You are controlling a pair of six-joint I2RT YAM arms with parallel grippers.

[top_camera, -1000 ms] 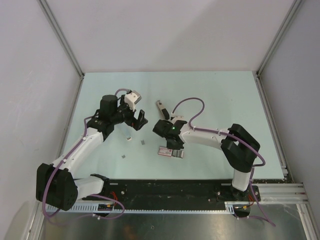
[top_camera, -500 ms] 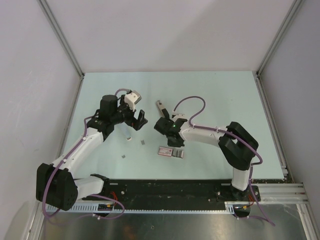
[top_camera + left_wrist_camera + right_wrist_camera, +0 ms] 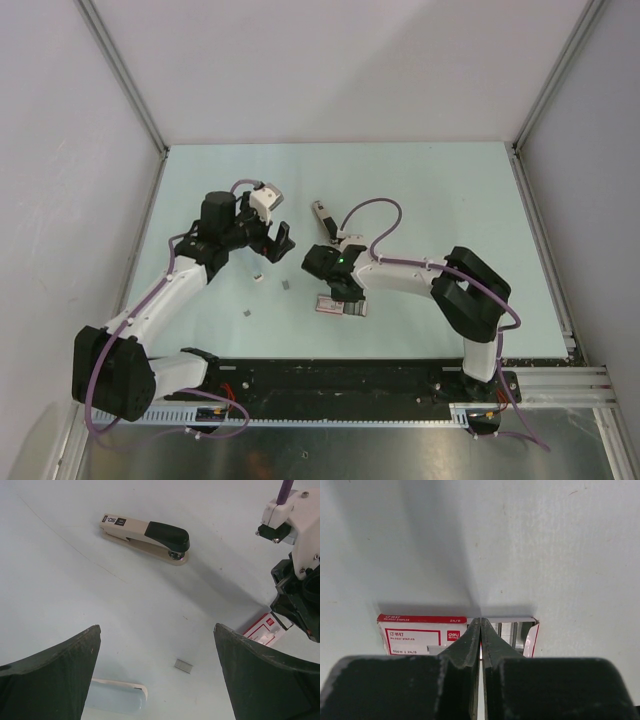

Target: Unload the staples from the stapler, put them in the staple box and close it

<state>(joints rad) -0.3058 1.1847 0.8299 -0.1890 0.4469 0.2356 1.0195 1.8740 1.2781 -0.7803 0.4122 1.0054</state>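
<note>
Stapler [image 3: 323, 218] lies apart from both grippers

Closest to the near edge of the tabletop [image 3: 450, 190], left of its middle, a tiny short grey strip of staples [image 3: 246, 313] lies flat and alone. To its right, about midway between the left and right edges, sits a red-and-white staple box [image 3: 342, 306] with its right end open. The right wrist view shows grey rows inside that end. The right gripper [image 3: 343, 293] hangs over the box's far edge, pointing down. Its fingers are pressed together with only a hairline between them, and nothing is seen in them. Whether the tips touch the box I cannot tell.

A little farther in and to the left lies a second strip [image 3: 288, 284], grey and metallic, with a small white bit [image 3: 258, 277] just left of it. Beyond these the left gripper [image 3: 270, 243] hovers over bare tabletop, its fingers spread wide and holding nothing.

Farthest lies the stapler, near the middle of the tabletop and slightly toward the far edge. It is between the two grippers and touches neither. It is small and slim, lying slantwise with one end toward the far edge. In the left wrist view its long top is pale beige with a small dark label at one end. A black cap covers the other end, with a bit of bright metal beneath it. It looks closed.
</note>
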